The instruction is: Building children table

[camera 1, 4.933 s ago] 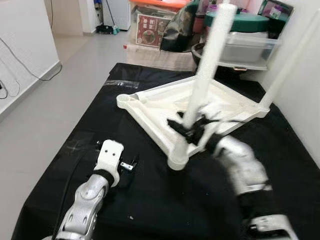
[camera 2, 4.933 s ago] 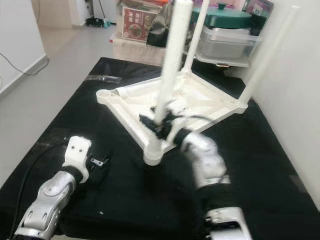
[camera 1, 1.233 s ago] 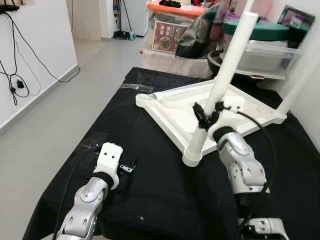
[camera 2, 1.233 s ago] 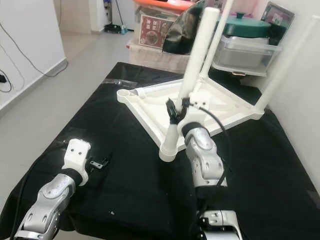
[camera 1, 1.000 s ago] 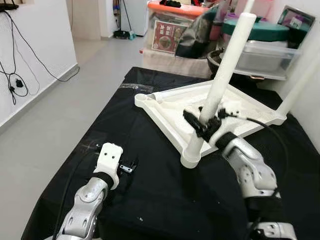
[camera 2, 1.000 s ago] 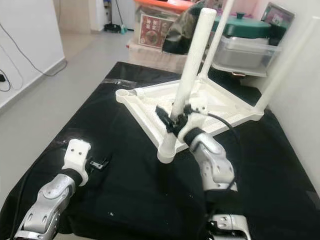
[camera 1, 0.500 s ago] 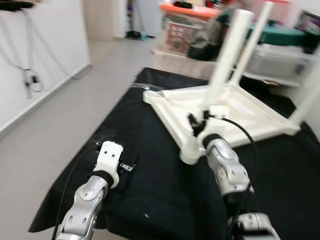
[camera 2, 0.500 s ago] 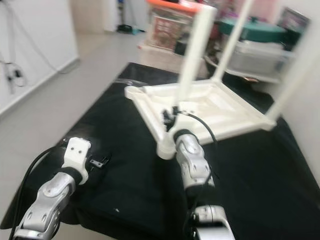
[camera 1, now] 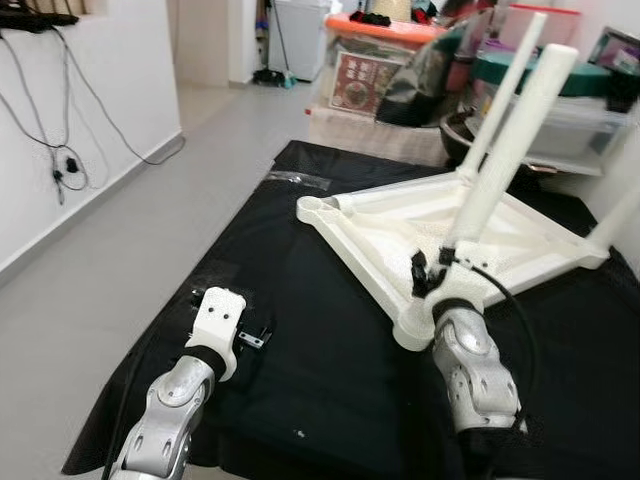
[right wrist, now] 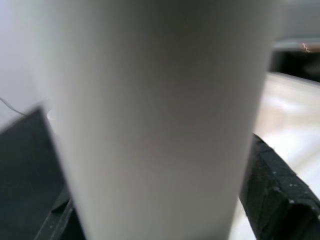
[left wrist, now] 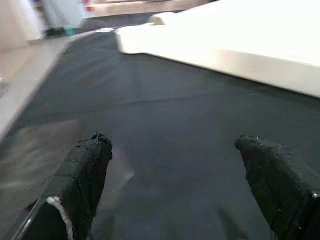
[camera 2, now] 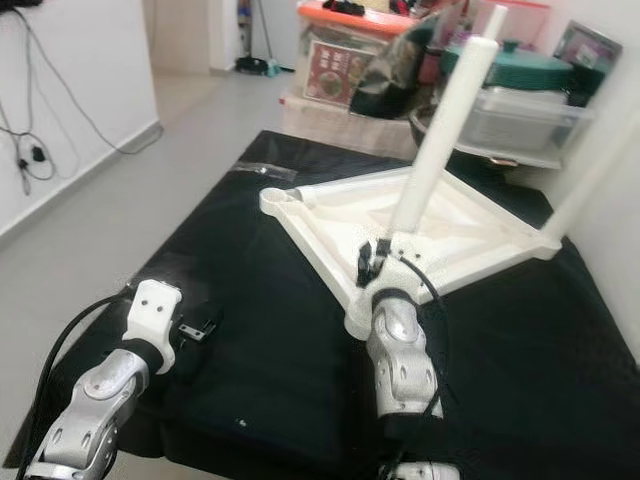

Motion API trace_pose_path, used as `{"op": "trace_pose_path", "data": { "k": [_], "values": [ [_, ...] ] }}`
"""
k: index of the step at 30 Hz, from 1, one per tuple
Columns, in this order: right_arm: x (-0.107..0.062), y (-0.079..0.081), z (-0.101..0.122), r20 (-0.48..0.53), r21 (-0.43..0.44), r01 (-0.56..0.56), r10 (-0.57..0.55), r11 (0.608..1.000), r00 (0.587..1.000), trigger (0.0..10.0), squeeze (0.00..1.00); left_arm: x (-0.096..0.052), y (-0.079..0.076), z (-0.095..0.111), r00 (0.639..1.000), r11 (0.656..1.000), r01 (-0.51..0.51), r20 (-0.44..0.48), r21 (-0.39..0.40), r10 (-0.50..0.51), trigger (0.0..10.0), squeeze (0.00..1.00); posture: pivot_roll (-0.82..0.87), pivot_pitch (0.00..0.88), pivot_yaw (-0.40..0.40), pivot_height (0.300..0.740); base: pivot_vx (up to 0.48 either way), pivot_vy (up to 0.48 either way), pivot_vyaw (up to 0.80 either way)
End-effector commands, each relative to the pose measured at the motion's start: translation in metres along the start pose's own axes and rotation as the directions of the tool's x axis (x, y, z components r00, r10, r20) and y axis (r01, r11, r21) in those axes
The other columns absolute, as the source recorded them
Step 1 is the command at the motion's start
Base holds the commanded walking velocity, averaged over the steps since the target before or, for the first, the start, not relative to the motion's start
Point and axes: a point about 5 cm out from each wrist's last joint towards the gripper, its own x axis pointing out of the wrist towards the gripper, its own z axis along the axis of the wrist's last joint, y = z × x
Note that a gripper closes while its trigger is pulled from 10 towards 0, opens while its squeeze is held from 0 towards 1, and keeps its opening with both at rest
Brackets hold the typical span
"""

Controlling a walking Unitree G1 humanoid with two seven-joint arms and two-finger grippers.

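A white children's table top (camera 1: 400, 215) lies upside down on the black cloth. A white leg (camera 1: 510, 150) rises tilted from its near corner socket (camera 1: 415, 328). My right gripper (camera 1: 432, 272) is shut on this leg just above the socket. In the right wrist view the leg (right wrist: 150, 115) sits between the black fingers (right wrist: 275, 195). Two more legs (camera 1: 505, 95) stand at the far and right corners. My left gripper (camera 1: 255, 335) rests open on the cloth at the near left, well apart from the table top (left wrist: 225, 45), its fingers (left wrist: 82, 170) holding nothing.
The corner socket (camera 1: 318, 208) at the table top's left holds no leg. Storage boxes and a green-lidded tub (camera 1: 530, 75) are stacked behind the work table. Grey floor (camera 1: 120, 230) and a cabled white wall lie to the left; another wall stands close on the right.
The camera has shifted and steadied. My right gripper has kept its hold low on the near leg while its wrist turned. The left arm has stayed where it was.
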Motion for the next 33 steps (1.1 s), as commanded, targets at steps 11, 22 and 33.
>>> {"op": "trace_pose_path", "data": {
  "k": [11, 22, 33],
  "values": [
    [-0.015, 0.041, 0.007, -0.018, 0.125, -0.696, 0.703, 0.707, 0.711, 10.0, 0.00, 0.001, -0.003, -0.001, 1.000, 1.000, 0.008, -0.001, -0.001, -0.008, 10.0, 0.00, 0.10, 0.000, -0.135, 0.740, 0.000, 0.000, 0.00],
    [0.011, 0.010, -0.034, -0.161, -0.068, -0.148, 0.136, 0.987, 0.978, 0.0, 0.00, -0.001, 0.001, 0.000, 1.000, 1.000, -0.006, 0.000, 0.006, 0.006, 10.0, 0.00, 0.11, 0.000, -0.135, 0.740, 0.000, 0.000, 0.00],
    [-0.029, -0.049, -0.045, -0.133, -0.132, 0.351, -0.367, 0.927, 0.921, 10.0, 0.00, -0.001, -0.001, -0.001, 1.000, 1.000, 0.006, -0.004, 0.003, -0.006, 10.0, 0.00, 0.07, 0.000, -0.108, 0.740, 0.000, 0.000, 0.00]
  ]
}}
